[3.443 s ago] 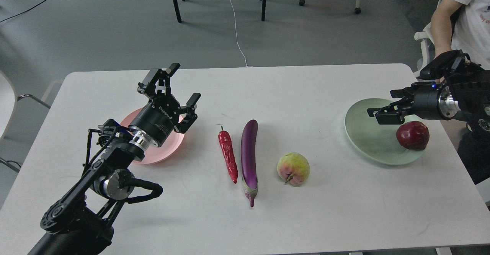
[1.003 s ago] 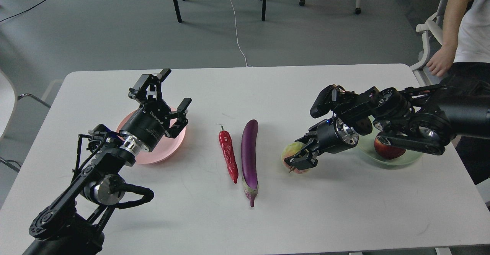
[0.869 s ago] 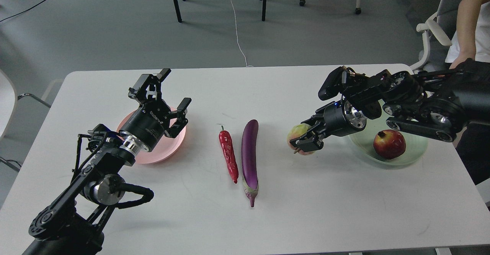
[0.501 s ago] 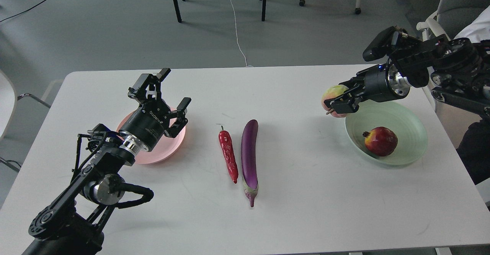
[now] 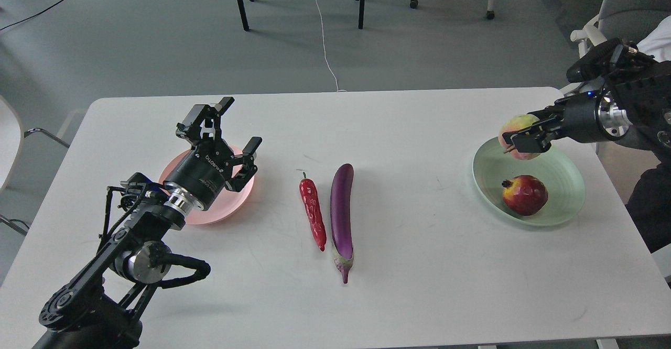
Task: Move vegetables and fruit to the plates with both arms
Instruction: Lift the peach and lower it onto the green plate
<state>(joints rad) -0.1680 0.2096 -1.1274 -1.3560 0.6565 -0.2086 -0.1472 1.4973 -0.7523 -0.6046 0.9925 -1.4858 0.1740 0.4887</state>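
A: Why hold the yellow-green fruit (image 5: 519, 129) there?
B: My right gripper (image 5: 526, 139) clamps it over the mint plate (image 5: 566, 202) at 12 o'clock, clear of the pomegranate (image 5: 525, 194).
A: The left gripper (image 5: 223, 134)?
B: Fingers spread, empty, above the pink plate (image 5: 223, 210).

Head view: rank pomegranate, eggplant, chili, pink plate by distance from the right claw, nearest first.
From the right claw, which is holding the yellow-green fruit:
1. Pomegranate, just below it on the green plate.
2. Eggplant, table centre.
3. Chili, just left of the eggplant.
4. Pink plate, far left, under the left claw.
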